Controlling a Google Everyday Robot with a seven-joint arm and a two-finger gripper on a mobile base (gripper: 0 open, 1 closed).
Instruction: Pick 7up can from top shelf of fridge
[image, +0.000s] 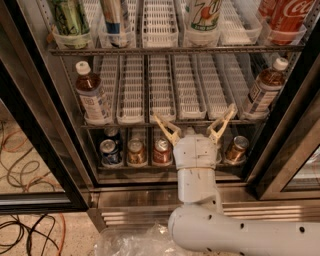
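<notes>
1. The end effector (194, 121) sits low in the open fridge (41, 130), at the front edge of the middle rack. It is on the end of a white arm (196, 172) that rises from the bottom of the view.
2. Its two tan fingers (168, 131) are splayed wide in a V and hold nothing. One tip points up toward the picture's left, the other up toward the right.
3. The 7up can (204, 13) stands on the top shelf (150, 50), in a clear cup-like front at the end of a white slotted lane. Its top is cut off by the upper edge of the view.
4. The can is one rack level above the end effector and well apart from it. It is almost straight above and a touch toward the picture's right, nearer the right-hand finger's line than the left one's.
5. On the same shelf, a dark green patterned can (70, 17) and a blue-and-silver can (116, 19) stand to the picture's left of the 7up can. A red Coca-Cola can (290, 15) stands to its right.
6. On the middle rack a brown bottle (93, 99) stands at the left end and another (264, 91) at the right end, with the end effector between them.
7. On the lowest rack, small cans (136, 151) stand in a row, some just beside the white wrist.
</notes>
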